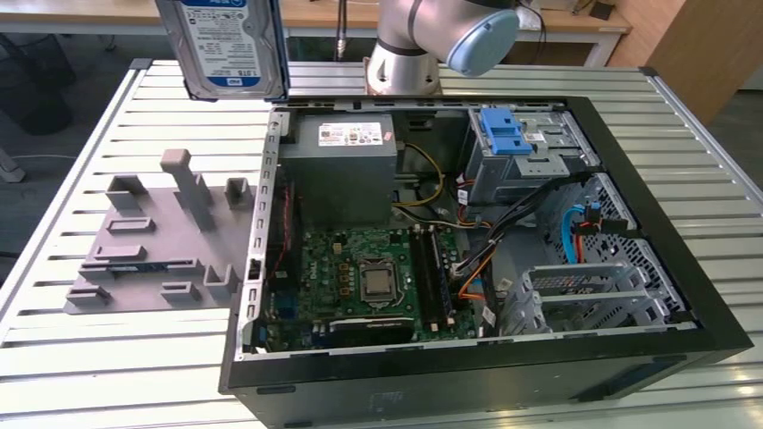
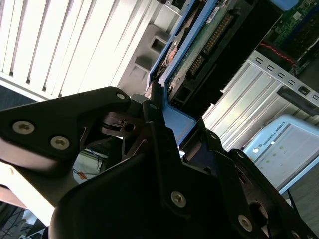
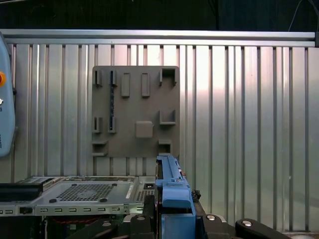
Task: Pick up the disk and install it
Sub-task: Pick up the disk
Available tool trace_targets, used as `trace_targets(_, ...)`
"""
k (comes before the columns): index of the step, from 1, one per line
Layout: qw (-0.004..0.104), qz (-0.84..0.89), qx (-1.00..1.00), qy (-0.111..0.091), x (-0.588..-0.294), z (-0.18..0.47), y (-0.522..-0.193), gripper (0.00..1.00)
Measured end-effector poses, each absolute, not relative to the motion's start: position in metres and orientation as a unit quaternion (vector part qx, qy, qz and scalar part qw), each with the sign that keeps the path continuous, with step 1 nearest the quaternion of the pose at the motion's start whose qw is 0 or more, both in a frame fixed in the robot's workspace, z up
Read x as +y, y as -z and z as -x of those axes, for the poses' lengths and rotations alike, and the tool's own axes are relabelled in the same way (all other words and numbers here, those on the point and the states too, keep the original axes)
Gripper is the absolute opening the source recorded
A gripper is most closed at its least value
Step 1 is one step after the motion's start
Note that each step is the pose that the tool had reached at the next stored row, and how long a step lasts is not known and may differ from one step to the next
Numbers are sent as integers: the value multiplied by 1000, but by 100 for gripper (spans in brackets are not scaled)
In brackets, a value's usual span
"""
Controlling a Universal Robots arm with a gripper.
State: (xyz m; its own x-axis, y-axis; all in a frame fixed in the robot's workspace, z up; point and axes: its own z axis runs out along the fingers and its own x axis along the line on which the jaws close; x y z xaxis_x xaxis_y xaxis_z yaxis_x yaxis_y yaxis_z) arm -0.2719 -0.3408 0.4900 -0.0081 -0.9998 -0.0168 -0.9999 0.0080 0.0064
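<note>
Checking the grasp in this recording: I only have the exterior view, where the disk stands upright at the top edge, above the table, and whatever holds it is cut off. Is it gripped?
Observer: Yes. In the second wrist view the gripper is shut on the blue rail of the disk.
Reviewer: I see the label side. What is on the other side?
Observer: A green circuit board with a black connector, in that same view.

The silver, blue-railed disk (image 1: pixel 223 45) stands upright in mid-air, blue-and-white label facing the exterior view.
</note>
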Motion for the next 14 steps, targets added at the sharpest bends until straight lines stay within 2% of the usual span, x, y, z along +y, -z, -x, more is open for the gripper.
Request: trace_targets(14, 4, 704, 710, -8, -341, 267, -490, 36)
